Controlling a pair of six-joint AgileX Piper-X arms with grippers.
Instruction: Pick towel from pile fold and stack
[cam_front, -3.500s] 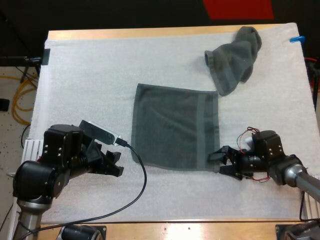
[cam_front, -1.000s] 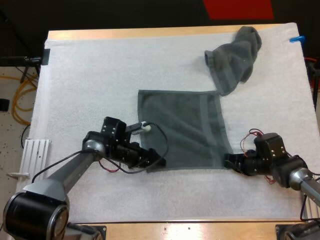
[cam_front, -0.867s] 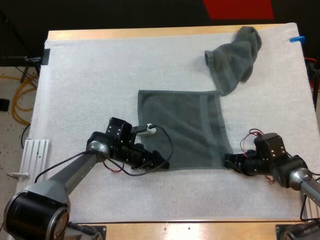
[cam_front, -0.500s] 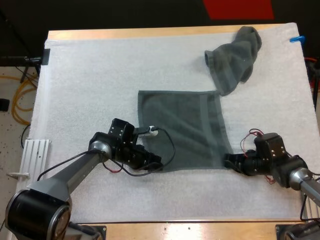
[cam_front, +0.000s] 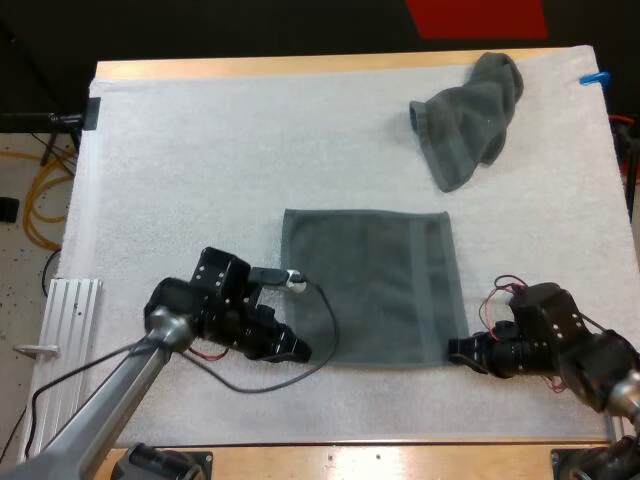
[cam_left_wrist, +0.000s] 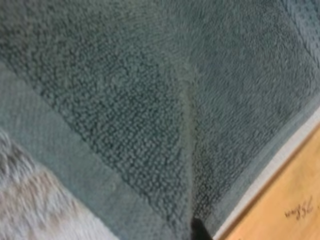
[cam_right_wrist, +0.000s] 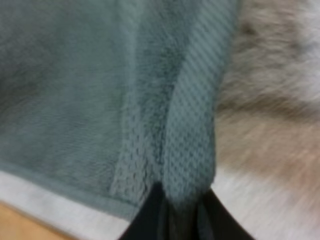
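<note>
**Left end effector (cam_front: 297, 351) and right end effector (cam_front: 461, 350) pinch the near corners of the flat towel (cam_front: 368, 285)**

The left end effector is clenched on the flat towel's near left corner. In the left wrist view a raised crease in the cloth runs straight down into the dark fingertip (cam_left_wrist: 198, 231), with the towel's plain woven border just beside it. The right end effector is closed on the near right corner. The right wrist view shows its two black fingers (cam_right_wrist: 146, 220) pressing the towel's banded edge from both sides, and the cloth bunches into a narrow ridge where it enters them.

Between the two arms, the dark grey-green flat towel lies spread open near the middle of the white mat (cam_front: 200, 150). Its near edge stretches from one end effector to the other, and a woven band runs along its right side. The crumpled towel (cam_front: 468, 110) lies in a loose heap toward the far right of the mat, close to the flat towel's far right corner and well apart from both arms. The mat covers most of the wooden worktop (cam_front: 300, 67), which shows as a bare strip along the far side and again beyond the mat's near edge in the left wrist view.
</note>
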